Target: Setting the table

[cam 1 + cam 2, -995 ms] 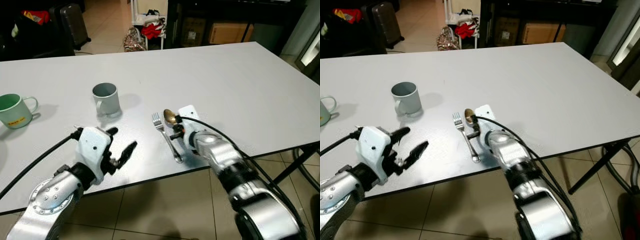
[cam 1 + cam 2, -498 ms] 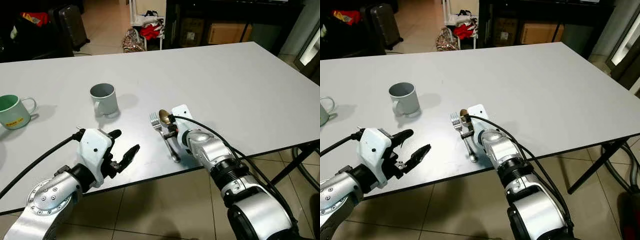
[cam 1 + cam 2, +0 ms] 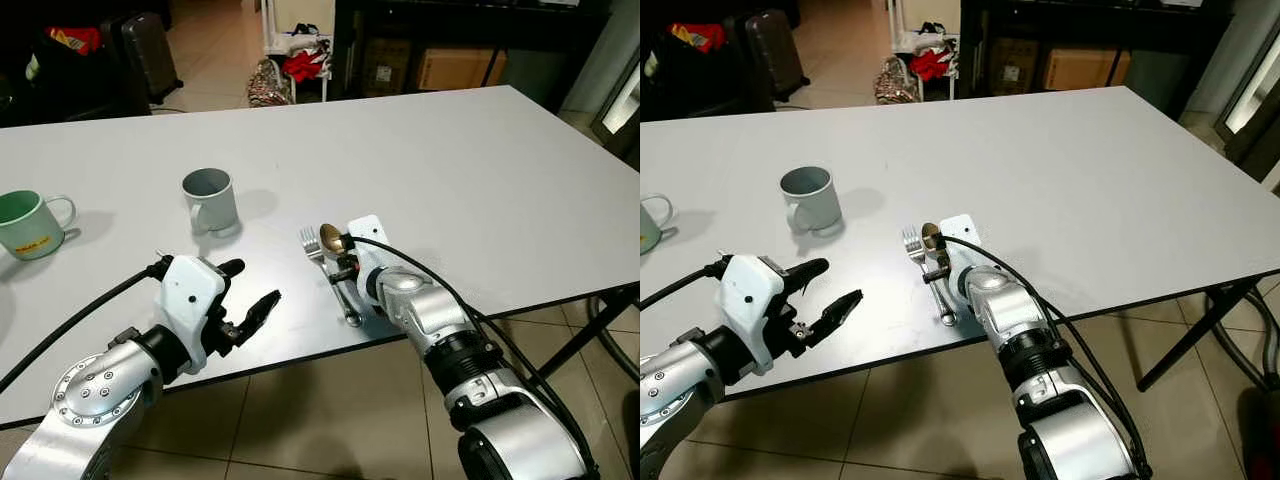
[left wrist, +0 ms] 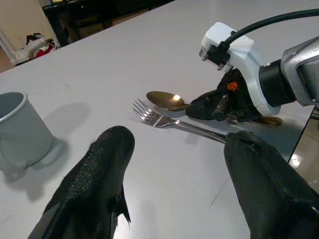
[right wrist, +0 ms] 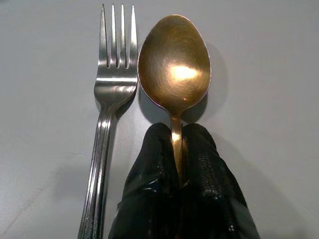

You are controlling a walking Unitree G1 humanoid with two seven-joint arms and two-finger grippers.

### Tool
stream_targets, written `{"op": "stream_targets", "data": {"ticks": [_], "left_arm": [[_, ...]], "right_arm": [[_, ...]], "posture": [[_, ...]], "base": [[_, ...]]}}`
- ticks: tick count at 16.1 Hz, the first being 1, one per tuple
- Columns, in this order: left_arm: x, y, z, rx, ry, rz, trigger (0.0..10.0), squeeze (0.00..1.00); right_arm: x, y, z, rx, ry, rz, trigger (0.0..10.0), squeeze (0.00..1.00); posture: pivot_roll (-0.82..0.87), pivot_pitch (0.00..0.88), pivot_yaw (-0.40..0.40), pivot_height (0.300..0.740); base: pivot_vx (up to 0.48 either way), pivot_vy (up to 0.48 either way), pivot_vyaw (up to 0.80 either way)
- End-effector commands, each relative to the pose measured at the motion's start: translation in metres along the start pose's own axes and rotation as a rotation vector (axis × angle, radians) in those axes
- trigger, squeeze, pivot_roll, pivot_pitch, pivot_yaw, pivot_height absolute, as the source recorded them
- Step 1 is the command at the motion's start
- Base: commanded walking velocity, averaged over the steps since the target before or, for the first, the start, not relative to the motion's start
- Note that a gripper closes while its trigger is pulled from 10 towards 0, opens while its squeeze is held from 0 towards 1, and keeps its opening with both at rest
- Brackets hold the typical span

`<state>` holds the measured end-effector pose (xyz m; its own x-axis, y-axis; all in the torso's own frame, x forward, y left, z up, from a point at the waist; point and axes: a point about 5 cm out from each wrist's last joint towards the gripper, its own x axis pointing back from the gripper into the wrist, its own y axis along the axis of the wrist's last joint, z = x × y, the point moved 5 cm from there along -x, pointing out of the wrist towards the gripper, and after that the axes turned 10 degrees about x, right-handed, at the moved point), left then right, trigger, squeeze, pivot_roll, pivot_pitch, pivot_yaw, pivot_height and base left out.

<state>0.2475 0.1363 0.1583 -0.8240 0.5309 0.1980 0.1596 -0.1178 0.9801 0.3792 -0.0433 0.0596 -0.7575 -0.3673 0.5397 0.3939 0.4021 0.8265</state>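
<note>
A gold spoon [image 5: 174, 69] lies beside a silver fork [image 5: 110, 99] on the white table [image 3: 450, 170], near its front edge. My right gripper [image 5: 177, 149] is shut on the spoon's handle, low over the table. The fork [image 3: 330, 275] rests flat just left of the spoon [image 3: 332, 237]. My left gripper [image 3: 248, 290] hangs open above the table's front edge, left of the cutlery, with nothing between its fingers [image 4: 99, 179]. A grey mug [image 3: 211, 199] stands further back on the left.
A green mug [image 3: 28, 222] stands at the table's far left. Beyond the table are a dark suitcase [image 3: 140, 45], a rack with clothes [image 3: 300, 55] and cardboard boxes [image 3: 455, 65]. Tiled floor lies below the front edge.
My right gripper, with the spoon in it, has shifted slightly toward the fork and the front edge. The left gripper has barely moved. The camera has shifted a little.
</note>
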Motion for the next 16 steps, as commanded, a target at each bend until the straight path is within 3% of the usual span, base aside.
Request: {"op": "stream_targets", "data": {"ticks": [1,3,4,5,9,11,13,16], "left_arm": [[-0.001,0.001,-0.002,-0.005,-0.016,0.003,10.0,0.0],[-0.001,0.001,-0.002,-0.007,-0.015,0.003,10.0,0.0],[-0.001,0.001,-0.001,-0.008,-0.013,0.003,10.0,0.0],[-0.001,0.002,-0.001,-0.009,-0.012,0.003,10.0,0.0],[-0.001,0.001,0.0,-0.01,-0.013,0.003,10.0,0.0],[-0.001,0.003,0.0,-0.004,-0.009,-0.007,10.0,0.0],[-0.003,0.011,0.005,0.022,0.015,-0.051,10.0,0.0],[-0.003,0.016,0.01,0.023,0.03,-0.073,10.0,0.0]], "right_arm": [[-0.001,-0.03,0.006,-0.023,0.021,0.106,10.0,0.0],[0.0,-0.03,0.006,-0.025,0.019,0.107,10.0,0.04],[0.0,-0.03,0.005,-0.022,0.014,0.108,10.0,0.85],[0.0,-0.03,0.002,-0.019,0.008,0.108,10.0,1.0],[0.0,-0.029,0.001,-0.019,0.006,0.103,10.0,1.0],[0.003,-0.018,0.002,-0.032,0.024,0.042,10.0,1.0],[0.02,0.013,-0.003,-0.006,0.045,-0.12,10.0,1.0],[0.055,0.034,-0.021,0.02,-0.022,-0.223,10.0,1.0]], "posture": [[0.04,0.032,0.007,0.74],[0.04,0.03,0.004,0.74],[0.04,0.029,0.004,0.74],[0.04,0.028,0.004,0.74],[0.04,0.023,0.006,0.74],[0.04,0.018,0.007,0.74],[0.04,0.01,0.002,0.74],[0.03,0.001,0.009,0.74]], "base": [[0.0,0.0,0.0],[0.0,0.0,0.0],[0.0,0.0,0.0],[0.0,0.0,0.0],[0.0,0.0,0.0],[0.0,0.0,0.0],[0.0,0.0,0.0],[0.0,0.0,0.0]]}}
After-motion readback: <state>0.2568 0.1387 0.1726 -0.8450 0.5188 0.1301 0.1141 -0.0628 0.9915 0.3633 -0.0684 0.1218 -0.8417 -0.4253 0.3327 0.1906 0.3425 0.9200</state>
